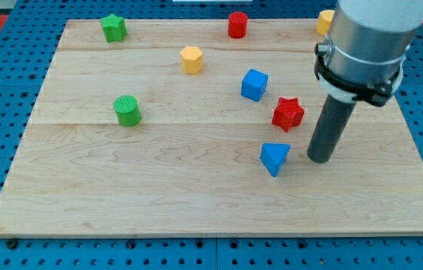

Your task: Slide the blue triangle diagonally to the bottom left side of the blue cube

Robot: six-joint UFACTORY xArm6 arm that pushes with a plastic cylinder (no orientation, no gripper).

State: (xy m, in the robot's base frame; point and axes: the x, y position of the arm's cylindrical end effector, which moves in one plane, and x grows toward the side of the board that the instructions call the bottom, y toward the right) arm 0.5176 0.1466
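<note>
The blue triangle [274, 158] lies on the wooden board right of centre, toward the view's bottom. The blue cube [254, 85] sits above it and slightly to its left. My tip [319, 159] rests on the board just to the right of the blue triangle, a small gap apart from it. The red star [288, 113] lies between the cube and the tip, above the triangle and slightly to its right.
A green star [113, 28] sits at the top left, a green cylinder [127, 110] at the left, a yellow hexagon block [191, 59] at the upper middle, a red cylinder [238, 24] at the top, and a yellow block [325, 22] partly hidden behind the arm.
</note>
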